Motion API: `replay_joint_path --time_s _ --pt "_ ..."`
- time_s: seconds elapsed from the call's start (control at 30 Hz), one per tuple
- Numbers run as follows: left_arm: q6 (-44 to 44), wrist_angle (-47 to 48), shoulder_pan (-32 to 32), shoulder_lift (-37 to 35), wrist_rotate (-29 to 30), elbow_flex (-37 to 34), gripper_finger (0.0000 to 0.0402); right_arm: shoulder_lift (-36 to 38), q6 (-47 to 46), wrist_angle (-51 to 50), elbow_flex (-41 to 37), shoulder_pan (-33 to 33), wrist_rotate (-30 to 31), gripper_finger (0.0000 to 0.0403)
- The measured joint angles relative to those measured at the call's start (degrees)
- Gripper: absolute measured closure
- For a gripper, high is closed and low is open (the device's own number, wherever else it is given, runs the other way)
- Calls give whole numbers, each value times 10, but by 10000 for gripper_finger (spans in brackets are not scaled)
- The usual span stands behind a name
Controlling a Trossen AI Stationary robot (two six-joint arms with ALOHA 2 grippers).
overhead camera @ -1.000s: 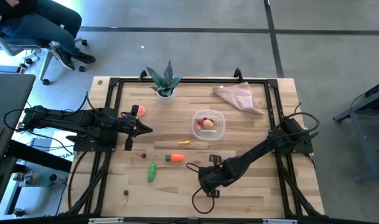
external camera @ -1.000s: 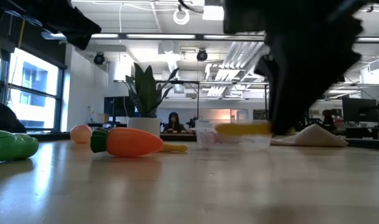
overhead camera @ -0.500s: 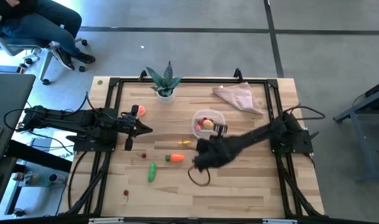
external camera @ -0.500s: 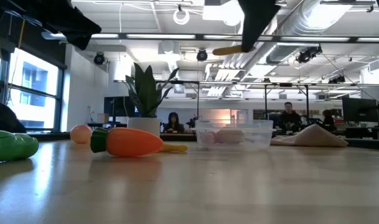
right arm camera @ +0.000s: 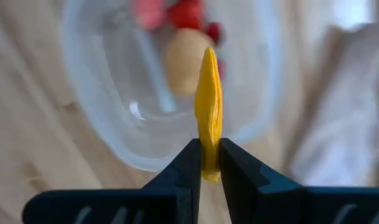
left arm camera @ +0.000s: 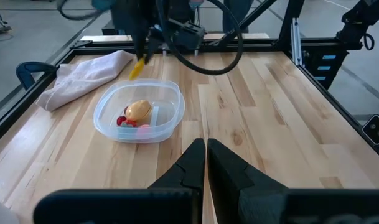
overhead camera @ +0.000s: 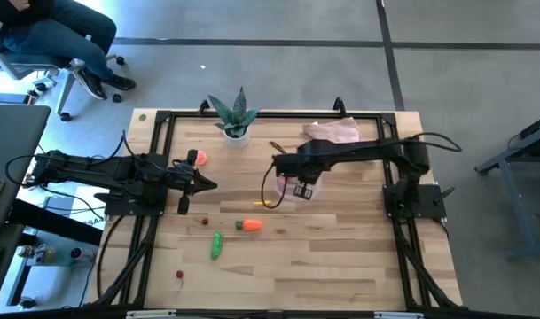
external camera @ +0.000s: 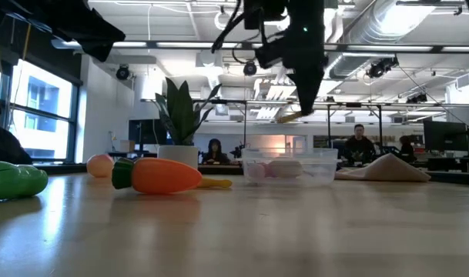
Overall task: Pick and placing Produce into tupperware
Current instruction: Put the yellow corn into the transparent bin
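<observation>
Several pieces of produce are still loose on the table, so the job looks partly done. Reading the overhead view from left to right: the left gripper (overhead camera: pixel 207 184) waits at nine o'clock of the table, its fingers pressed together with nothing between them. Just beyond its wrist, toward eleven o'clock, sits a pink-orange peach (overhead camera: pixel 200 158). Below the gripper, toward seven o'clock, lie a small berry (overhead camera: pixel 204 221), a green cucumber (overhead camera: pixel 216 245) and a further red berry (overhead camera: pixel 178 275) near the edge. Closer to the centre is an orange carrot (overhead camera: pixel 249 225), with a thin yellow piece (overhead camera: pixel 260 204) just above it.

Right of centre stands the tupperware (left arm camera: pixel 139 111), a clear round tub — it already holds a beige potato (left arm camera: pixel 139 110) and a few red pieces (left arm camera: pixel 123 121). The right gripper (overhead camera: pixel 298 185) hovers over the tub, its fingers pinched on a flat yellow slice (right arm camera: pixel 208 102) that hangs above the open tub. This slice appears ready to drop in — the loose pieces at the left would remain to be collected.
</observation>
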State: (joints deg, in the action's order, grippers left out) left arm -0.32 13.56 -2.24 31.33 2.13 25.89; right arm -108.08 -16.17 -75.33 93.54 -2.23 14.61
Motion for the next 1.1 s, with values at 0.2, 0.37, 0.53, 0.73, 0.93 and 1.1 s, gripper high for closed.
replay_joint_path --time_s 0.2,0.37,0.53,0.73,0.93,1.1 --pt "0 0 0 0 0 0 394 100 35 205 -170 -16 -69 364" --pt "0 0 0 0 0 0 394 160 36 325 -267 -28 -135 364" --pt "0 0 0 0 0 0 394 164 37 391 -328 -39 -159 364" --pt "0 0 0 0 0 0 394 159 52 455 -362 -49 -163 364" --pt "0 0 0 0 0 0 394 155 52 466 -364 -57 -182 364" --pt "0 0 0 0 0 0 394 132 47 471 -363 -56 -192 364"
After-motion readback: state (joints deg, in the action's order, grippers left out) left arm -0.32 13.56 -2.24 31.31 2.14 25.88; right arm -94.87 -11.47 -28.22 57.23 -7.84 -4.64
